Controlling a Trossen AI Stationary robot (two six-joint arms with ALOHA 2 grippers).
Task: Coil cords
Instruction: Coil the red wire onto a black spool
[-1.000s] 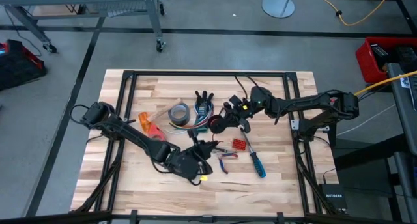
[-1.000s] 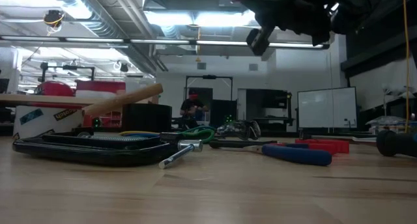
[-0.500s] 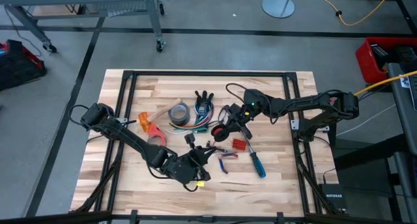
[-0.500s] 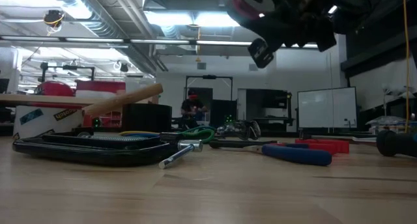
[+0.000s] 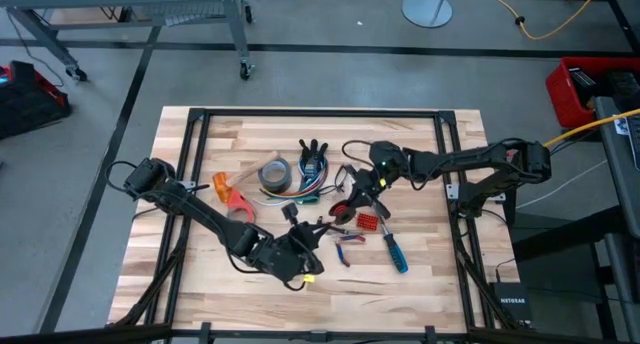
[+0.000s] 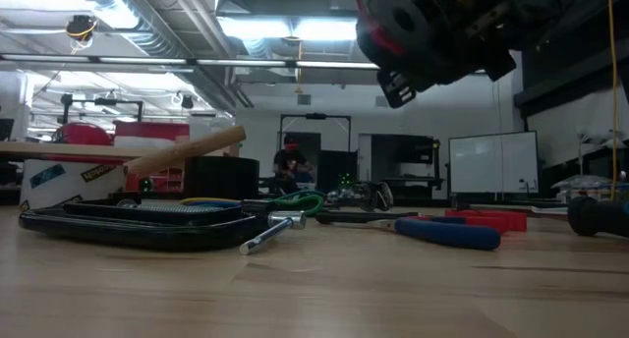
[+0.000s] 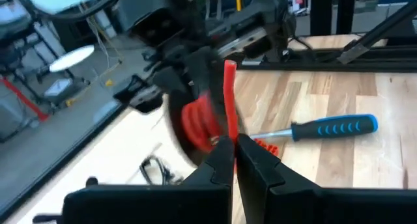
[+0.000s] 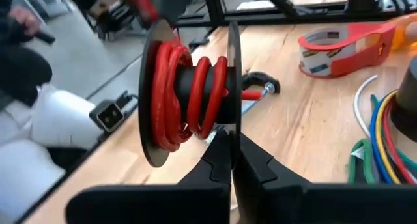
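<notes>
A black spool (image 8: pixel 189 87) wound with red cord (image 8: pixel 172 97) is held in the air by my right gripper (image 8: pixel 231 142) over the table's middle (image 5: pixel 348 199). It shows high up in the low view (image 6: pixel 398 24). My left gripper (image 7: pixel 234 146), just near and left of the spool (image 5: pixel 315 229), is shut on the red cord's loose stretch (image 7: pixel 229 100). Other cords, green, blue, white and red (image 5: pixel 312 189), lie in a bundle on the table beside the grey tape roll; they also show in the right wrist view (image 8: pixel 381 139). My left gripper pinches the red cord's free stretch (image 7: pixel 229 123) between its two fingers, a short way from the spool. The cord runs straight from the fingers to the spool, clear of the table. My right gripper pinches the rim of one black flange (image 8: pixel 234 116) of the spool between its fingers. The spool is lifted clear of the table, with its axle lying about level.
A grey tape roll (image 5: pixel 273 174) and an orange-red tape roll (image 5: pixel 228 190) lie left of the bundle. A blue-handled screwdriver (image 5: pixel 397 250), a small red part (image 5: pixel 368 221) and pliers (image 5: pixel 345 240) lie near the spool. A person shows far behind the table (image 6: pixel 290 161).
My right gripper has carried the spool a little toward the table's near edge and turned it, so that its red-wound core and flange have come into the low view. My left gripper has shifted slightly, staying close to the spool.
</notes>
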